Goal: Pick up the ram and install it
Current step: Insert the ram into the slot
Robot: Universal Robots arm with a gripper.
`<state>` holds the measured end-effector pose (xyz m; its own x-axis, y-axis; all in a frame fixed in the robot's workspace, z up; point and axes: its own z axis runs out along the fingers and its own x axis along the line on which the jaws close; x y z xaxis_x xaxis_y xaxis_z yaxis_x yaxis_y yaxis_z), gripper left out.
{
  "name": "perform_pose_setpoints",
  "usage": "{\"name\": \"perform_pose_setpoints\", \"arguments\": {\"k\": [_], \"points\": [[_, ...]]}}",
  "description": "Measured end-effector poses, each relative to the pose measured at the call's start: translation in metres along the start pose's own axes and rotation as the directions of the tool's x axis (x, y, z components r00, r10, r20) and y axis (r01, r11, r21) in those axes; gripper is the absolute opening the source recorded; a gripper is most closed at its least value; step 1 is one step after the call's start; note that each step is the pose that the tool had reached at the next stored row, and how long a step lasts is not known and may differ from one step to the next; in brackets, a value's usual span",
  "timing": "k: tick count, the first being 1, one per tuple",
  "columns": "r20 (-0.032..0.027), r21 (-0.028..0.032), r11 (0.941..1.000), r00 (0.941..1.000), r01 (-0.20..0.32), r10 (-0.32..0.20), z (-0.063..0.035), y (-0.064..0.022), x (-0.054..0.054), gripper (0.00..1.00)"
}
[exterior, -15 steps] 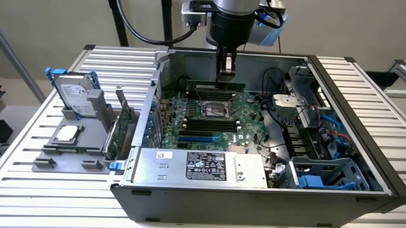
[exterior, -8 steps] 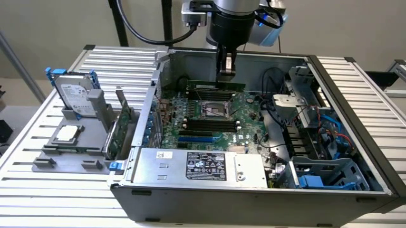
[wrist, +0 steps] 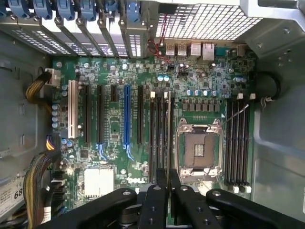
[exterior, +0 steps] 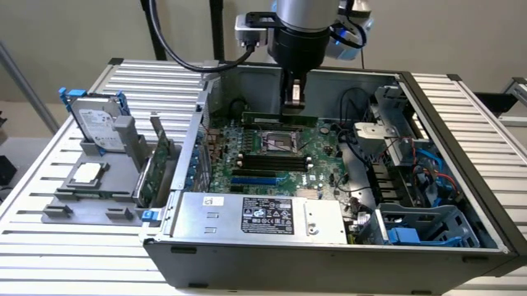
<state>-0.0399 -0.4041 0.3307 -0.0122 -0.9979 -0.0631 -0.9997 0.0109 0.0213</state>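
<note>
Exterior view: gripper (exterior: 292, 108) clamped on the ram (exterior: 263, 117), upper centre of frame. Stick's long axis runs left-right, parallel to the black slots (exterior: 270, 161) just below it in frame.

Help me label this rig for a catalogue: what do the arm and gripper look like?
The arm has a silver cylindrical wrist above a black section, a blue cap and looping black cables. The gripper is black, with bolted linkage bars and narrow fingers.
</note>
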Motion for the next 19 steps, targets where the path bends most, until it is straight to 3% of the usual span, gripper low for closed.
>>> {"name": "perform_pose_setpoints", "arguments": {"k": [8,19], "points": [[-0.0002,-0.0001,1.0000,1.0000,0.000,0.000,0.0138,-0.0004,0.010,0.00],[-0.0003,-0.0001,1.0000,1.0000,0.000,0.000,0.0337,-0.0008,0.012,0.00]]}}
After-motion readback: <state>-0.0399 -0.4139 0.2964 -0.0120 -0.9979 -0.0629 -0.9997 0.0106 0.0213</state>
